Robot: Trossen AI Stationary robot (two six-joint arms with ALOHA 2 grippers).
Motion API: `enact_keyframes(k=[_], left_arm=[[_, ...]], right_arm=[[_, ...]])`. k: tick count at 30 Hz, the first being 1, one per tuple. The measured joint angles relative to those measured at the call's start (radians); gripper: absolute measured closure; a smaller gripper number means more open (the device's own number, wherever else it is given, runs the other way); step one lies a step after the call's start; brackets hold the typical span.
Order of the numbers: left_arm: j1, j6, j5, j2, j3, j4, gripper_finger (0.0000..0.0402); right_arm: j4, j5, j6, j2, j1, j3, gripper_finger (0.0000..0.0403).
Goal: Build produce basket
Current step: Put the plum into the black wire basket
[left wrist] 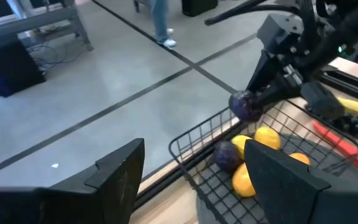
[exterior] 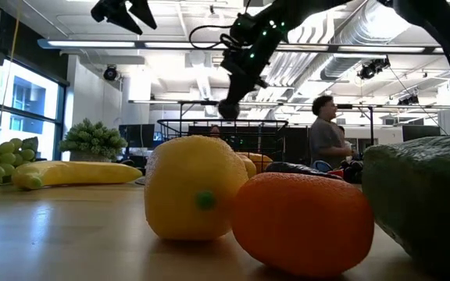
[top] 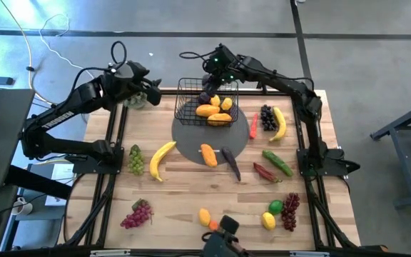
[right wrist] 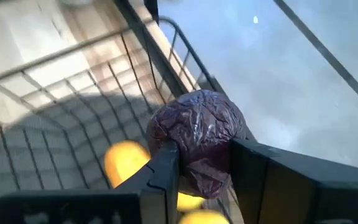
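The black wire basket (top: 191,107) stands on a dark round mat (top: 191,139) at the far middle of the table. It holds yellow and orange fruits (top: 216,108) and a purple fruit (left wrist: 225,154). My right gripper (top: 211,78) is above the basket's far rim, shut on a round, wrinkled purple fruit (right wrist: 197,130), which also shows in the low view (exterior: 229,108). My left gripper (top: 152,91) is open and empty, raised to the left of the basket; it also shows in its wrist view (left wrist: 194,158). My right gripper pinches the purple fruit between its two fingers (right wrist: 163,165), which sit on two opposite sides of its upper half. The fingers come from above, slanting down. The fruit is lifted clear, over the basket's far rim (left wrist: 210,127).
On the table lie a banana (top: 161,158), green grapes (top: 135,158), red grapes (top: 137,214), an orange mango (top: 208,154), an eggplant (top: 230,163), a red chili (top: 254,126), dark grapes (top: 267,117), a second banana (top: 280,123) and a cucumber (top: 277,162). A person (exterior: 326,136) stands beyond the table.
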State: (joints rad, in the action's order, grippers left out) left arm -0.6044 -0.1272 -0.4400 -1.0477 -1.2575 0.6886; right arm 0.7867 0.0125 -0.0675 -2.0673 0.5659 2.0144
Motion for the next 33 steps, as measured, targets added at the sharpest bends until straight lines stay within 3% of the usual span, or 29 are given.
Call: enact_keyframes(k=[11, 24, 33], left_arm=[[-0.024, -0.001, -0.001, 0.0, 0.0, 0.002, 0.0135], [-0.024, -0.001, 0.005, 0.0, 0.0, 0.002, 0.0135], [-0.024, -0.001, 0.017, 0.0, 0.0, 0.003, 0.0135]], right_arm=[[-0.186, -0.135, 0.099, -0.118, -0.012, 0.0, 0.0317], [-0.229, -0.142, 0.15, -0.228, -0.019, -0.001, 0.0316], [-0.233, -0.126, 0.173, -0.239, -0.019, -0.001, 0.0308]])
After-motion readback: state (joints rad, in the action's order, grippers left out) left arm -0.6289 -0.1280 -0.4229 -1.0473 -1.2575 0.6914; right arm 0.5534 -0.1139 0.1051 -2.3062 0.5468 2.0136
